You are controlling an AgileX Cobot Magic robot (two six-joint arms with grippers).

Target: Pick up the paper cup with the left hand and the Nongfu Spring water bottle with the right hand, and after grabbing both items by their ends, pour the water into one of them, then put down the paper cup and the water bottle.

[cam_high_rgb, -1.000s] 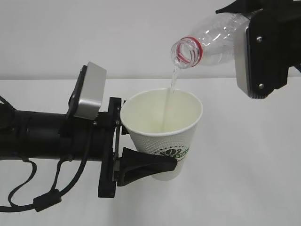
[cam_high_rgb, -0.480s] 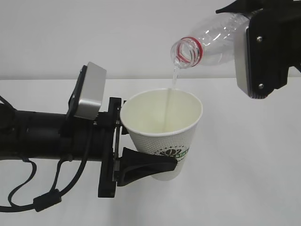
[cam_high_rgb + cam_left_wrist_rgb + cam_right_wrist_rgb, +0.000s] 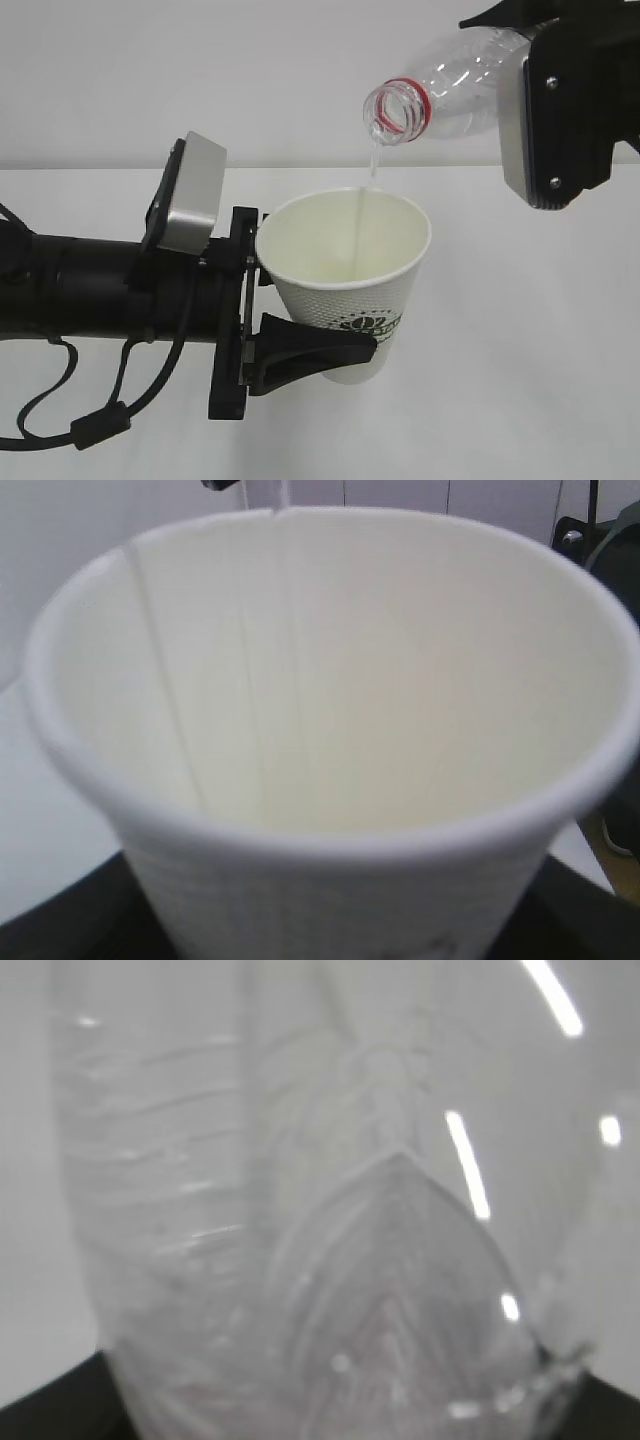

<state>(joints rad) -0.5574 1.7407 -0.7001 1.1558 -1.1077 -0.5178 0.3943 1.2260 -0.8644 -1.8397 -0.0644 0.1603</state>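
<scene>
Water [image 3: 366,205] threads thinly into the paper cup [image 3: 345,275], which the left hand [image 3: 300,350] clamps low between wide-set fingers; the right hand [image 3: 560,110] grips the tilted Nongfu Spring water bottle [image 3: 440,95] above it. Drift in either could spill water past the rim.

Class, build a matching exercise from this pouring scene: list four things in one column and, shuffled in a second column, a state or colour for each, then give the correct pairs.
Things
1. paper cup
2. Nongfu Spring water bottle
3. water
4. neck ring

States or colours
A. red
B. tilted, mouth pointing down-left
C. upright, clamped by the left end effector
D. thin stream falling into the cup

Pairs: 1-C, 2-B, 3-D, 4-A
</scene>
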